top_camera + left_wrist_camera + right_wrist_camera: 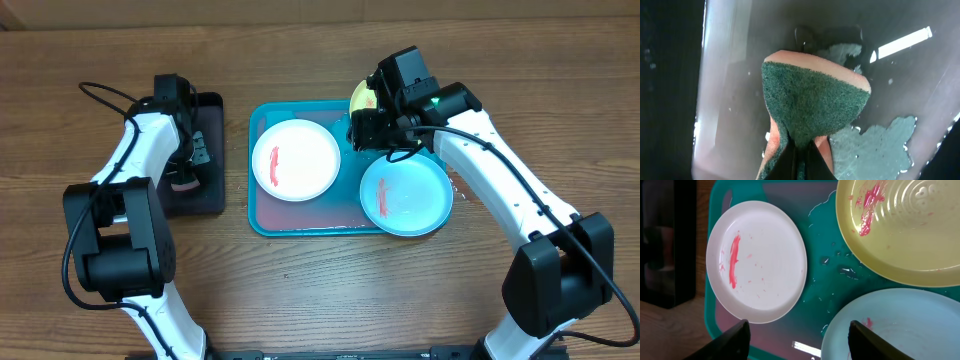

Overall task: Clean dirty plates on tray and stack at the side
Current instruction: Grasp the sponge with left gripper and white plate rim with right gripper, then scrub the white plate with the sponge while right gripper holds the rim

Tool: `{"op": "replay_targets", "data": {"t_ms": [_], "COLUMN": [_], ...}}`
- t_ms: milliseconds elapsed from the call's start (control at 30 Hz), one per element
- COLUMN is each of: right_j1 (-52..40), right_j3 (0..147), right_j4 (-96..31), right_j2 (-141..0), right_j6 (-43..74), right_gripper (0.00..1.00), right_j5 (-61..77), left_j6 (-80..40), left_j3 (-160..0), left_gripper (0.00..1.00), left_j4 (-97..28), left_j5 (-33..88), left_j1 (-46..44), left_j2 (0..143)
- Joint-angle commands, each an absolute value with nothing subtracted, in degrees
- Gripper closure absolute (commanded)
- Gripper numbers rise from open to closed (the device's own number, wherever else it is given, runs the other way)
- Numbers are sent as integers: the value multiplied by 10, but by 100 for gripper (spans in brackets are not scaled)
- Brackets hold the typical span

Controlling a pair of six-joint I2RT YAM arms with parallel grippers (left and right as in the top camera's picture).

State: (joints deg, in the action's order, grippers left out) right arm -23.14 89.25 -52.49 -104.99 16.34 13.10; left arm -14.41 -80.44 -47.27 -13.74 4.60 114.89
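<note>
The white plate [295,160] at the left of the wet blue tray [300,222], the aqua plate [405,195] at its lower right and the green plate [905,230] at its upper right all carry red smears. They look light, stiff and slippery with water, so a hold on the rim seems best. The right gripper [800,342] hangs over the tray pointing down, fingers spread and empty, while the left gripper [801,152], over the black tray [212,190] at frame left, is clenched on a soft sponge [810,105].
</note>
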Motion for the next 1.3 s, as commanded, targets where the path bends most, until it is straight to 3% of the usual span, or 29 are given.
{"op": "replay_targets", "data": {"t_ms": [0, 467, 1000, 1267], "right_j1": [-232, -233, -277, -302], "right_j3": [900, 900, 900, 900], "right_j4": [-524, -510, -406, -403], "right_j2": [-1062, -1152, -1234, -1256], "right_j6": [164, 181, 237, 258], "right_gripper": [38, 45, 68, 88], "right_j5": [129, 184, 129, 86], "left_j6": [-139, -111, -209, -220], "left_j3": [-833, -968, -953, -953], "left_gripper": [96, 96, 96, 96], "left_j4": [-498, -602, -573, -557], "left_j5": [-133, 24, -38, -53], "left_j1": [42, -43, -150, -180], "left_j2": [1129, 1013, 1121, 1200]}}
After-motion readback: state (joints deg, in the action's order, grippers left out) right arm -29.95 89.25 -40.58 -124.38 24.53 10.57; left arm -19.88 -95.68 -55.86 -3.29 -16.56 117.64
